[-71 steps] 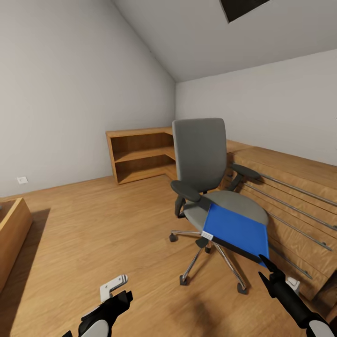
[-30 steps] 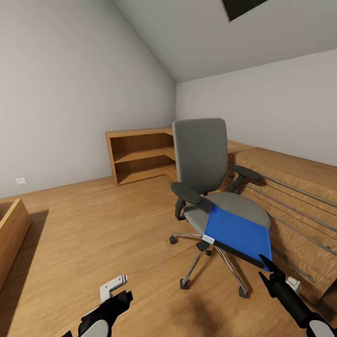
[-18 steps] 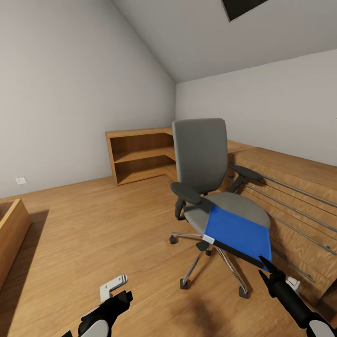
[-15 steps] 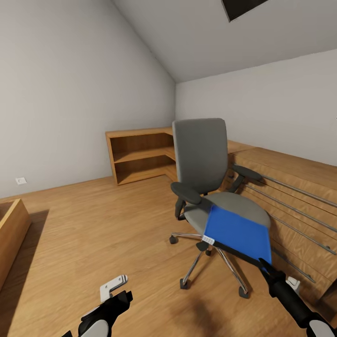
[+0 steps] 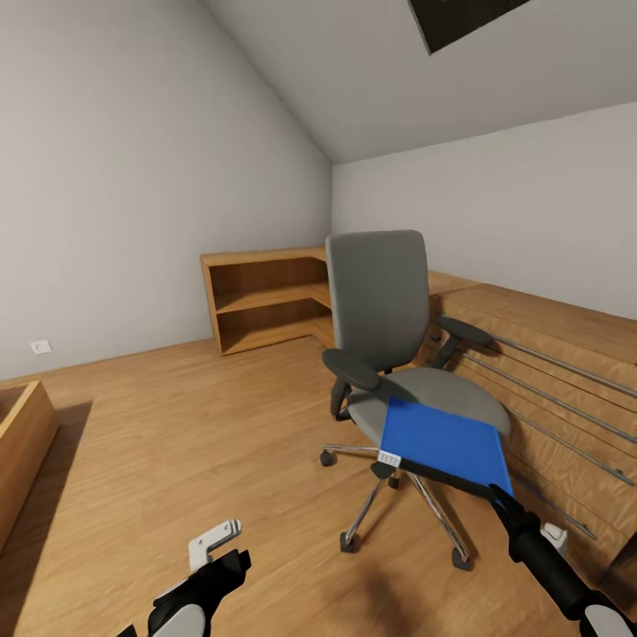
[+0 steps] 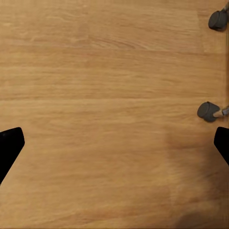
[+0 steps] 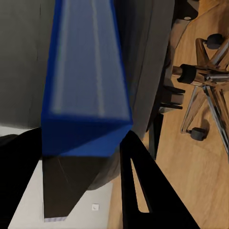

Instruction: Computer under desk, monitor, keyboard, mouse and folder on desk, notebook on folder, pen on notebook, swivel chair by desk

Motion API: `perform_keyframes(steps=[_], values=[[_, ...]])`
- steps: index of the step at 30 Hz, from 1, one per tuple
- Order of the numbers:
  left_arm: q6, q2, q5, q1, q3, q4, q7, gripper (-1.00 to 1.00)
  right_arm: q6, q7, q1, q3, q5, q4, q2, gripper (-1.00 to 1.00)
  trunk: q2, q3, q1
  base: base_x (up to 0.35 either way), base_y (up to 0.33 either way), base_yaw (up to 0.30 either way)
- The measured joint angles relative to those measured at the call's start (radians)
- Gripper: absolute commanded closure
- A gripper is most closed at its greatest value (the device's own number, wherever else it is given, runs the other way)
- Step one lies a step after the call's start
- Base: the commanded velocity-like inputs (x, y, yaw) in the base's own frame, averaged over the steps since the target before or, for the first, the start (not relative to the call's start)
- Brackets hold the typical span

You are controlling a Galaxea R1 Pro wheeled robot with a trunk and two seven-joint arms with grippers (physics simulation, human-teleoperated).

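The grey swivel chair [image 5: 380, 305] stands on the wood floor with the bright blue folder [image 5: 442, 441] over the front of its seat, black edge and white label toward me. My right gripper [image 5: 501, 501] is shut on the folder's near right corner. In the right wrist view the folder [image 7: 86, 71] runs between the two black fingers [image 7: 143, 186] of the right gripper [image 7: 81, 164]. My left gripper [image 5: 221, 548] hangs open low over bare floor, left of the chair; in the left wrist view the left gripper [image 6: 114, 143] has its tips spread wide, two chair castors [image 6: 208, 110] beyond.
A light-wood drawer chest [image 5: 548, 380] with long metal handles stands right behind the chair. An open wooden shelf unit [image 5: 265, 301] fills the far corner. A wooden box edge [image 5: 22, 442] sits at the left. The chrome chair base [image 5: 398, 504] spreads on the floor.
The head camera has tilted a little. My right gripper has closed in onto the folder's near corner, and the folder now lies flatter, shifted slightly left on the seat. The left arm has not moved.
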Motion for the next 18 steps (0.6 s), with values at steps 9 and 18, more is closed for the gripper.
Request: perform_keyframes(steps=[9,18], values=[[0.000,-0.001,-0.002,0.000,-0.001,0.000,0.000,-1.00,0.000,0.005,0.000,-0.002,-0.001,-0.012,0.000,1.00,0.056,0.029,-0.031,0.000,0.000,0.000],[0.000,-0.001,-0.002,0.000,0.000,0.000,0.000,-1.00,-0.002,0.031,0.000,-0.004,0.001,-0.032,-0.001,1.00,0.119,0.057,-0.065,-0.052,-0.022,0.000]])
